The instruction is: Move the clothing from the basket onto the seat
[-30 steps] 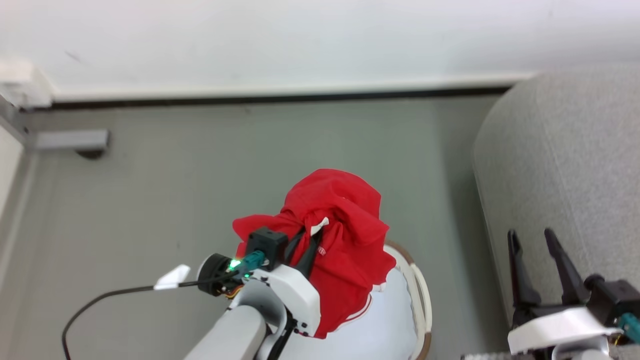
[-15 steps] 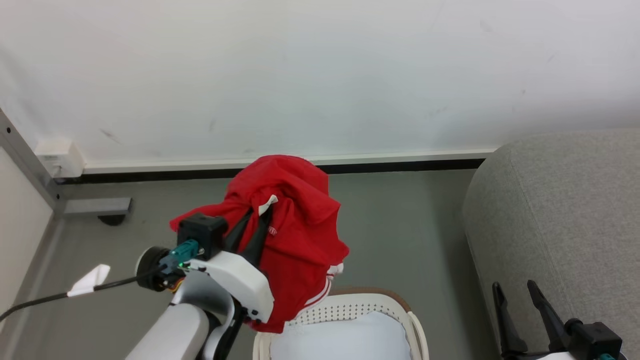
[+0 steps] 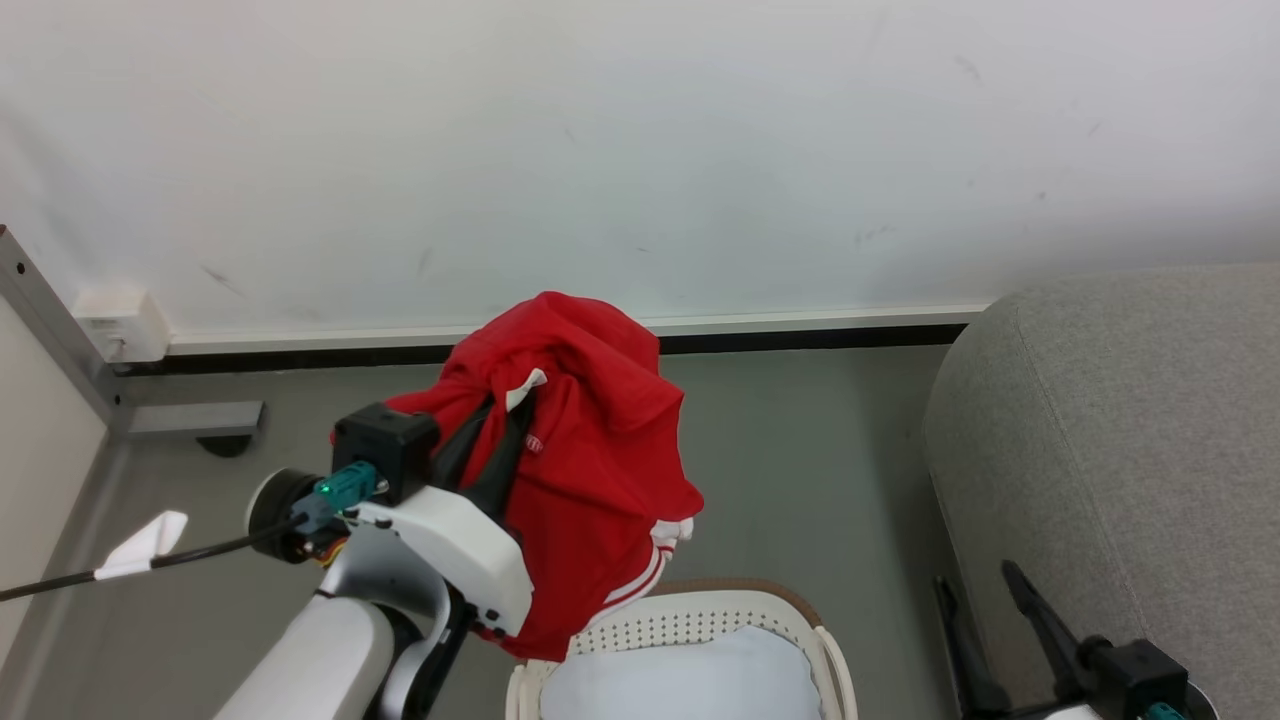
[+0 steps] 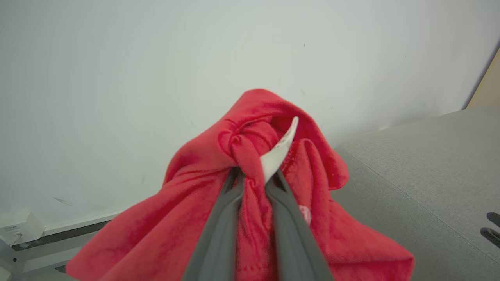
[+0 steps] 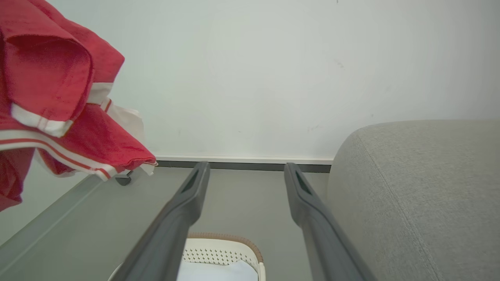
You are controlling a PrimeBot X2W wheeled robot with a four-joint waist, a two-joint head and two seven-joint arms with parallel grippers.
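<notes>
The clothing (image 3: pixel 590 470), bright red with white stripes at its hem, hangs bunched in the air from my left gripper (image 3: pixel 508 412), which is shut on it beside the small white label. In the left wrist view the fingers (image 4: pixel 222 218) pinch a red fold of the clothing (image 4: pixel 187 218). Its hem dangles just above the back rim of the cream basket (image 3: pixel 700 608). The grey seat (image 3: pixel 1120 430) stands to the right, apart from the garment. My right gripper (image 3: pixel 982 592) is open and empty next to the seat's side; in its own view, right gripper (image 5: pixel 246 169) points over the basket (image 5: pixel 222 249).
A pale blue-white sheet (image 3: pixel 690 680) lies inside the basket. The white wall with its dark baseboard (image 3: pixel 800 335) runs behind. A grey metal foot (image 3: pixel 190 415) and a white box (image 3: pixel 110 325) sit at the far left. A black cable with a white tag (image 3: pixel 130 545) trails from my left wrist.
The head camera tilted up, bringing the wall into view. My left gripper has lifted the red garment up off the basket and slightly left. The right gripper sits lower in view.
</notes>
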